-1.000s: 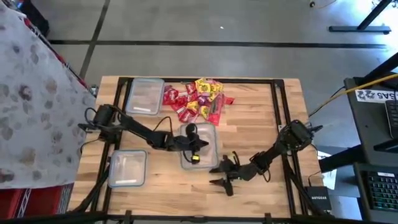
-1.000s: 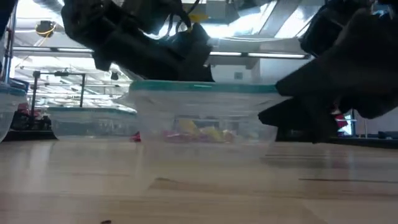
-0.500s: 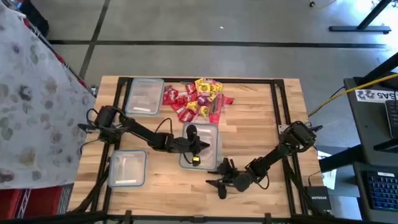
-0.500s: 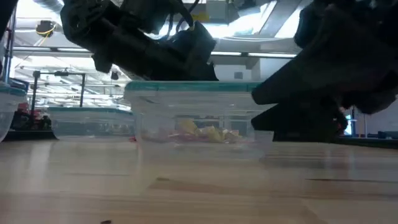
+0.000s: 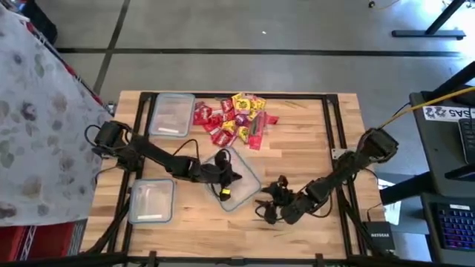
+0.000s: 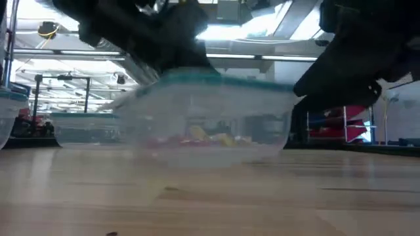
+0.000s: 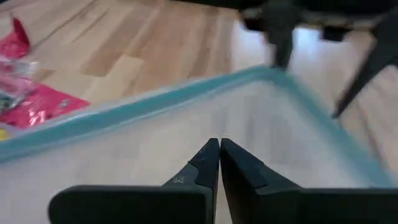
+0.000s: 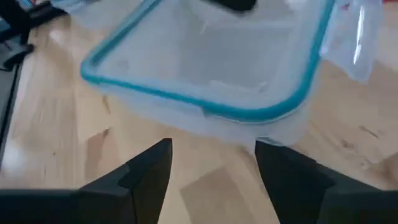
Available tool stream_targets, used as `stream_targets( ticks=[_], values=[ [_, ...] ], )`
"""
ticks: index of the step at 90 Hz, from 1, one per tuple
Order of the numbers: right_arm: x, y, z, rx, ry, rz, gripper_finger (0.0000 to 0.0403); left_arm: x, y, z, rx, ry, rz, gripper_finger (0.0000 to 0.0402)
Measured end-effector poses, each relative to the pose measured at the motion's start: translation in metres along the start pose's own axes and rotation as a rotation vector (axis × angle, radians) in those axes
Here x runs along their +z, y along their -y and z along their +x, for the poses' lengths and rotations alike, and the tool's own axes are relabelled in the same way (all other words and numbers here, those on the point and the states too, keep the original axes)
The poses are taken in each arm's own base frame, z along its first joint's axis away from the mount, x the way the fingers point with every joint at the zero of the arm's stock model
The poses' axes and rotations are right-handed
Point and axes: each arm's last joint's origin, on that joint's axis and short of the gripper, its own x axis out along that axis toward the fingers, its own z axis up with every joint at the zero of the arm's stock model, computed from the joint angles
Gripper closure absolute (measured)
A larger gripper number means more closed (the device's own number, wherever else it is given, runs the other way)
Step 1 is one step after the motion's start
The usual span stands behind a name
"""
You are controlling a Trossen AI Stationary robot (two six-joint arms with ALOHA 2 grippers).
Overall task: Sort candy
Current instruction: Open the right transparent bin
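Note:
The candy point(image 5: 234, 119), a heap of red, pink and yellow wrapped pieces, lies on the table at the far middle; some shows in the left wrist view point(image 7: 34, 102). A clear container with a teal rim point(image 5: 236, 178) stands askew at the table's middle. My left gripper point(image 5: 223, 176) is shut and reaches down to it. My right gripper point(image 5: 269, 210) is open, low over the table just near and right of the container point(image 8: 205, 68), fingers on either side of nothing point(image 8: 214, 163). My left gripper has its shut fingers point(image 7: 208, 163) at the clear container, slanting down from the table's left, inside the teal rim point(image 7: 155, 99). Whether the tips meet any part of the container, I cannot tell. The container stands on the table.
Two more clear containers stand at the left: one at the far left point(image 5: 172, 113), one at the near left point(image 5: 152, 200). A black frame point(image 5: 332, 126) runs along the tabletop's edges. Bare wood lies at the right and along the near edge.
The middle container has turned about on the table, from square with the edges to askew, and has slid a little toward the near-left. My left gripper has gone with it, still shut. My right gripper has stayed low by the container's near right corner.

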Motion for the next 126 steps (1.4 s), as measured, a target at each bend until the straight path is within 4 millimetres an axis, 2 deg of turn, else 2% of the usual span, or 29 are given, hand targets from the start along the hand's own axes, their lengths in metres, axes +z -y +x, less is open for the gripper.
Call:
stream_targets(
  ticks=[14,32,45,61,76,99,126],
  values=[
    [-0.016,-0.003,0.009,0.027,-0.032,-0.007,0.0182,-0.010,-0.005,0.004,0.054,-0.072,0.016,0.0402],
    [-0.034,-0.002,0.032,-0.019,0.055,0.011,0.0182,-0.023,-0.005,0.015,0.070,-0.091,-0.003,0.0402],
    [-0.027,-0.002,0.041,-0.002,0.125,0.091,0.0182,-0.032,-0.004,0.021,0.080,-0.112,0.004,0.0402],
    [-0.023,-0.006,0.040,0.018,0.177,0.023,0.0182,-0.040,-0.002,0.027,0.084,-0.117,0.025,0.0402],
    [-0.027,-0.005,0.045,0.008,0.196,0.048,0.0182,-0.046,0.000,0.034,0.085,-0.096,0.012,0.0402],
    [-0.037,-0.009,0.059,0.053,0.319,0.045,0.0182,-0.053,0.001,0.043,0.081,-0.058,-0.010,0.0402],
    [-0.040,-0.012,0.056,0.042,0.345,0.027,0.0182,-0.058,0.003,0.049,0.077,-0.016,-0.014,0.0402]
  ],
)
